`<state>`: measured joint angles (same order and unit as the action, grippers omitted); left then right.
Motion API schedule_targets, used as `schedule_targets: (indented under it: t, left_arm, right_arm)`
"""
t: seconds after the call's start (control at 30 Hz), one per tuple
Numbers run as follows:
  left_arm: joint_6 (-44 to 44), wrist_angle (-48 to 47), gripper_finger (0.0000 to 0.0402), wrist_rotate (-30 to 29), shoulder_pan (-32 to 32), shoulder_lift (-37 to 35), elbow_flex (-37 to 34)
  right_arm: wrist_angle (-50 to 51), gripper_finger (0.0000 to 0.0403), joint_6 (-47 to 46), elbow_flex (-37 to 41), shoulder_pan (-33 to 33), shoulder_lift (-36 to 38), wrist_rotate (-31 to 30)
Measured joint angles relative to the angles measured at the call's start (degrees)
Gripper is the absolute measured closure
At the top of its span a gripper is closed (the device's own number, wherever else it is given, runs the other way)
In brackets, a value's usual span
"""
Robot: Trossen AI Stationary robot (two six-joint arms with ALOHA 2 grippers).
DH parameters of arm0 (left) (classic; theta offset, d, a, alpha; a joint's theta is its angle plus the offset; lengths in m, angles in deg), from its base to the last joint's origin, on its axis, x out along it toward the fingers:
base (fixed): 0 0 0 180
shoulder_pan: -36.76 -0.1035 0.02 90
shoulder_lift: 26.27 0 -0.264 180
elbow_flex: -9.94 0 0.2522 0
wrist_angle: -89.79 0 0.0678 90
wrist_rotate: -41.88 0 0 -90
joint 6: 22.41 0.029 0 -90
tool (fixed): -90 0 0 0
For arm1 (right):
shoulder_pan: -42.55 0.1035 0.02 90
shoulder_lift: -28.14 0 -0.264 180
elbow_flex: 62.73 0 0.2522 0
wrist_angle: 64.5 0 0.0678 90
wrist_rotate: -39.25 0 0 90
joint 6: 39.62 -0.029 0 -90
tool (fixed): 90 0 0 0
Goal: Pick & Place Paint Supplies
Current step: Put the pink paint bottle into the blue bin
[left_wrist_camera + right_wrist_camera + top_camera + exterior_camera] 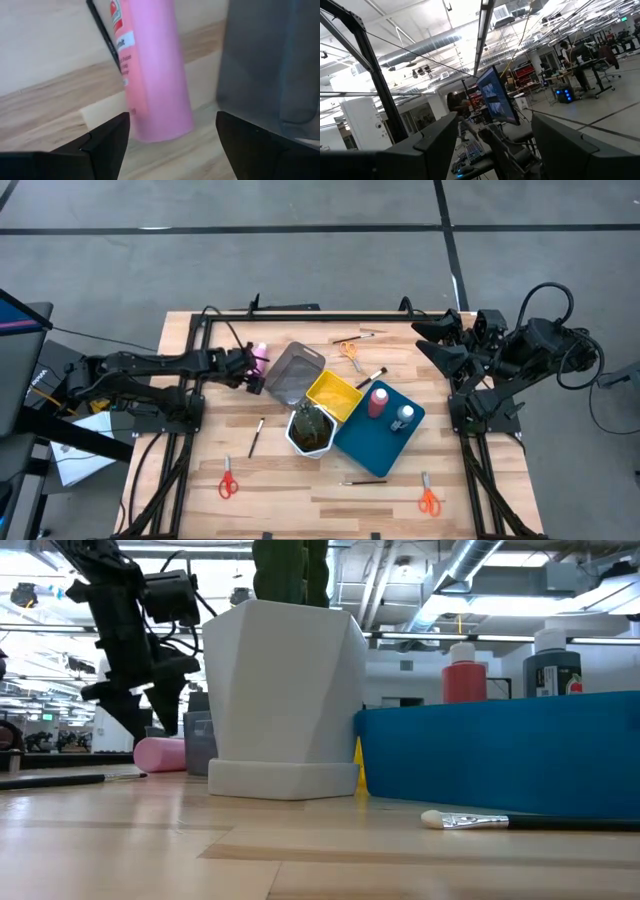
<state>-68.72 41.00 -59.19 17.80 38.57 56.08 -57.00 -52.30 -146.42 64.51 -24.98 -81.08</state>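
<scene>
Two end effectors open. Left end effector point(254, 370) at centre-left of the overhead frame, fingers spread just above pink bottle point(261, 357) lying flat on the counter point(300, 480), beside grey tray point(293, 374). Right end effector point(432, 340) raised at upper right, gripping nothing. Red bottle point(377, 401) and grey bottle point(404, 418) upright in blue tray point(375, 445).

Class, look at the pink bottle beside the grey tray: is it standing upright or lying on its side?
Lying on its side. The pink bottle rests lengthwise on the table by the grey tray, the open left gripper just above it.
</scene>
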Motion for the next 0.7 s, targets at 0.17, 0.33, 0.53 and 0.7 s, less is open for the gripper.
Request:
schedule_targets:
  t: [0.17,0.33,0.53,0.7]
  left_arm:
    - [-0.3,1.9,0.0112,-0.8,0.0,0.0,-2.5]
    - [0.6,5.3,0.0112,-3.1,0.0,0.0,-4.6]
    - [0.9,9.6,0.0112,-3.1,0.0,1.0,-7.3]
    - [1.0,12.4,0.0112,-3.1,0.0,3.6,-8.5]
  right_arm:
    - [-0.1,0.0153,0.0,0.0,0.0,0.0,0.0]
    - [-0.2,0.0153,0.0,0.0,0.0,0.0,-0.3]
    - [-0.2,0.0153,0.0,0.0,0.0,0.0,-1.3]
    - [-0.2,0.0153,0.0,0.0,0.0,0.0,-1.3]
